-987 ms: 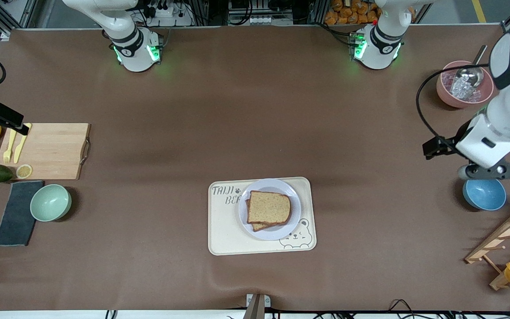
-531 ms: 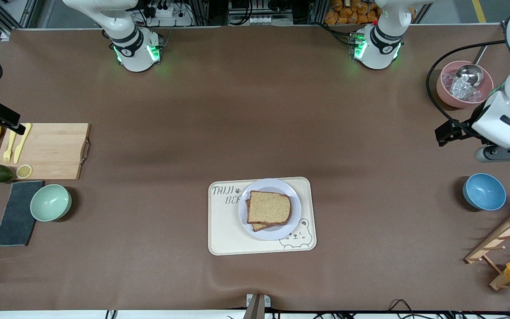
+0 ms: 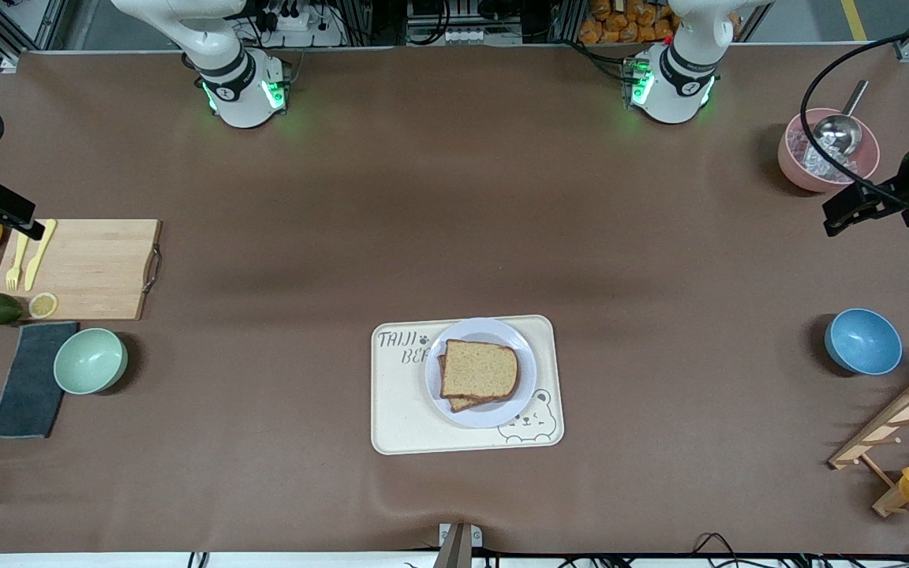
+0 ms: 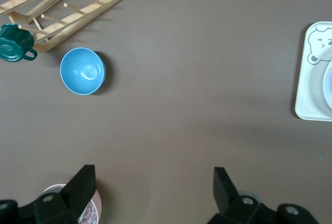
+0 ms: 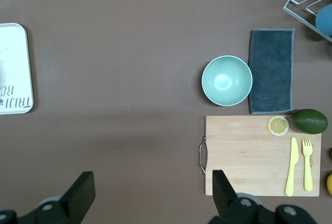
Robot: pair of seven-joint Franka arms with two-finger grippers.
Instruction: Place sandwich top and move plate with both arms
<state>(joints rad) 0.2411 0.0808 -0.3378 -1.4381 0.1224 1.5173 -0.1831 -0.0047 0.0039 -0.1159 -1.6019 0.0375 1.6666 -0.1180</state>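
The tan wholemeal sandwich top (image 3: 479,369), a squarish slice with a darker brown crust, lies flat on another bread slice (image 3: 454,401) whose corner peeks out at about 7 o'clock from under it. Both sit on the small round pale lavender-white plate (image 3: 521,347), which rests on the cream rectangular bear-print tray (image 3: 399,410), toward the tray's 3 o'clock side, partly covering its printed lettering. The left gripper (image 4: 154,185) hangs over bare brown table toward the left arm's end, its black fingers (image 4: 83,182) spread wide and holding nothing; in the front view, the pink bowl (image 3: 798,170) with a metal scoop lies at about 10 o'clock from its wrist, and the round blue bowl (image 3: 863,341) at about 7 o'clock. The right gripper (image 5: 154,185) hangs over the table's other end, at the handle edge of the wooden cutting board (image 3: 91,268), fingers (image 5: 83,185) likewise wide and empty. A pale green bowl (image 3: 90,360) sits at 6 o'clock from that board, beside a dark grey cloth (image 3: 28,386). Both grippers are well apart from the plate.
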